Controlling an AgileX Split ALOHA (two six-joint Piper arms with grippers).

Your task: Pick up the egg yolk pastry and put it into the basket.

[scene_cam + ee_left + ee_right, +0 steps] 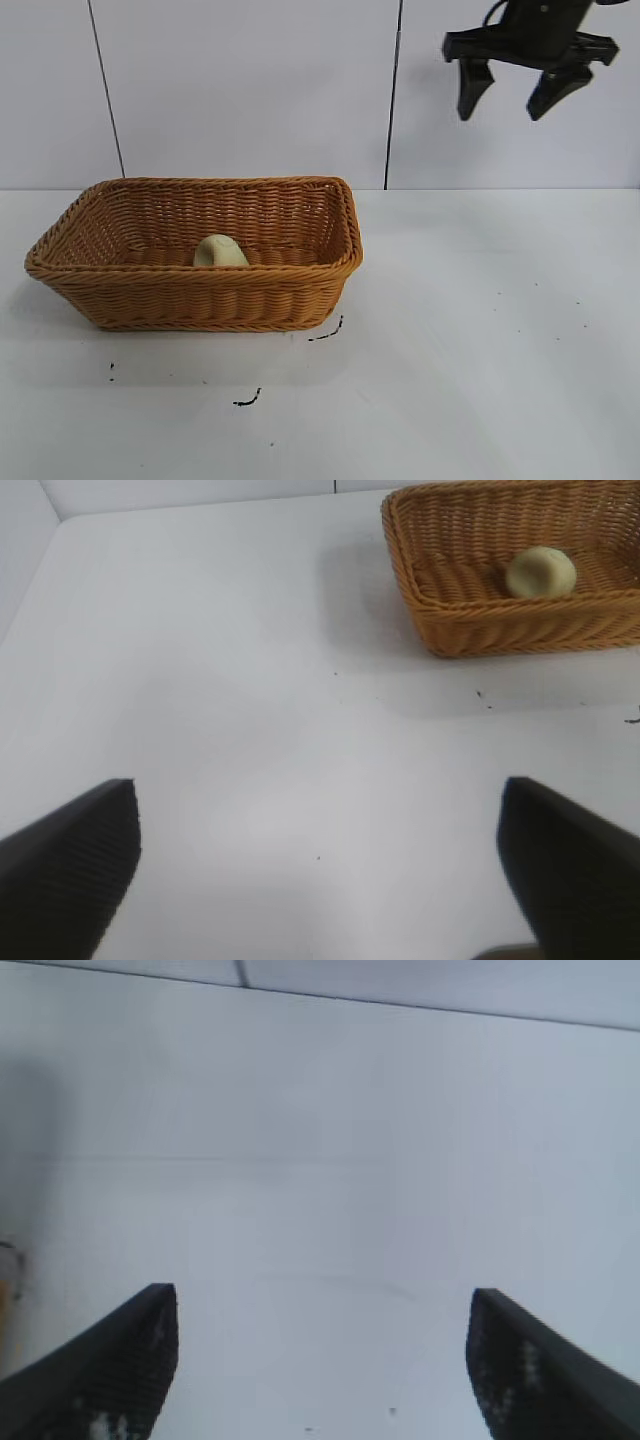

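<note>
The pale yellow egg yolk pastry (220, 252) lies on its side inside the orange-brown wicker basket (130, 295) at the table's left; the left wrist view also shows the pastry (540, 572) in the basket (470, 630). My right gripper (508, 108) hangs open and empty high at the upper right, well away from the basket. Its fingers (120, 1370) frame only bare table. My left gripper (318, 810) is open over bare table, with nothing between its fingers; it is out of the exterior view.
The white table (480, 330) stretches to the right of the basket, with a few small dark marks (325, 333) near the basket's front. A white panelled wall (250, 80) stands behind.
</note>
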